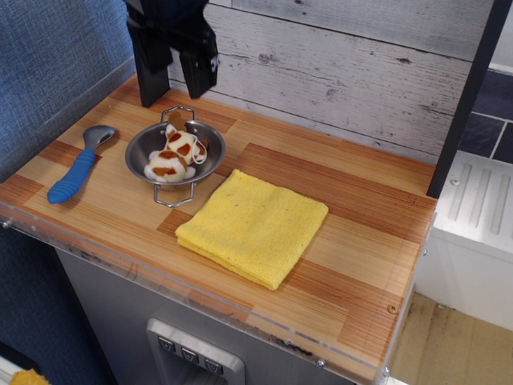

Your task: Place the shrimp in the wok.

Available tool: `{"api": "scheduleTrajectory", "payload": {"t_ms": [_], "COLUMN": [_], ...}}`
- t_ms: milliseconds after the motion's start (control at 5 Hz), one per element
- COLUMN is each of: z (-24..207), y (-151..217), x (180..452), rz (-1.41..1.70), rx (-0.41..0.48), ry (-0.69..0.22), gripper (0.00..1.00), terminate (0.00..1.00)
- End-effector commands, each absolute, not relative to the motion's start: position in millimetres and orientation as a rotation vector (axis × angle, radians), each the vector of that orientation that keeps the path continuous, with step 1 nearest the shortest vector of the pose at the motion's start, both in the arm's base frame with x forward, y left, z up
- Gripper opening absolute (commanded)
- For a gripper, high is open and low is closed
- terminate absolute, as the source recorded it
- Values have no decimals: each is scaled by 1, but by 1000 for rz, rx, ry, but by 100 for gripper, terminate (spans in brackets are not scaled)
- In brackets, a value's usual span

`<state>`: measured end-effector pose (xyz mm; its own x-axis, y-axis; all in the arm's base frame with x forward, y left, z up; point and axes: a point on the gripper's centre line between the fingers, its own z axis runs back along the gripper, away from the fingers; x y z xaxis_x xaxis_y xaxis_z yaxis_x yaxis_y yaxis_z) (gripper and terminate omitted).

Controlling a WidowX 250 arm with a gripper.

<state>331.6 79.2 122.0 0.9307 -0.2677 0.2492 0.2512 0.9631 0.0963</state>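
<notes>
So the shrimp [176, 153] is sitting inside the wok [142, 143] at the left of the frame, curled up with its long axis running from the lower left of the pan up toward the upper right, tan tail tip poking up near the far rim. The gripper [178, 74] hangs above and a bit behind it, up at the top left of the frame, fingers spread wide with nothing between them and clear daylight between them and the toy. So the shrimp lies straight down and slightly toward the camera from the gripper, and as far as I can judge the placing part looks done; what's left is just getting the arm clear. The only thing that matters for that is going up and away without dipping back, since the wok's far wire handle sits right under the fingers. Around it: a blue-handled spoon [76, 168] lies on the counter [361, 241] just left of the wok, not touching it, and a folded yellow cloth [252, 227] sits to the lower right, its corner close to the wok's near handle. Neither is in the way of a lift. The rest of the counter to the right has nothing near the arm.
</notes>
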Motion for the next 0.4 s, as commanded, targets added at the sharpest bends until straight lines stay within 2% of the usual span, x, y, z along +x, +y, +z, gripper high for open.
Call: {"api": "scheduleTrajectory", "payload": {"t_ms": [0,200], "z": [144,144], "y": [75,75], "x": [329,329], "rz": [-276,-276], "rx": [86,86], "ry": [-315,-315], "gripper": [100,100], "terminate": [0,100]}}
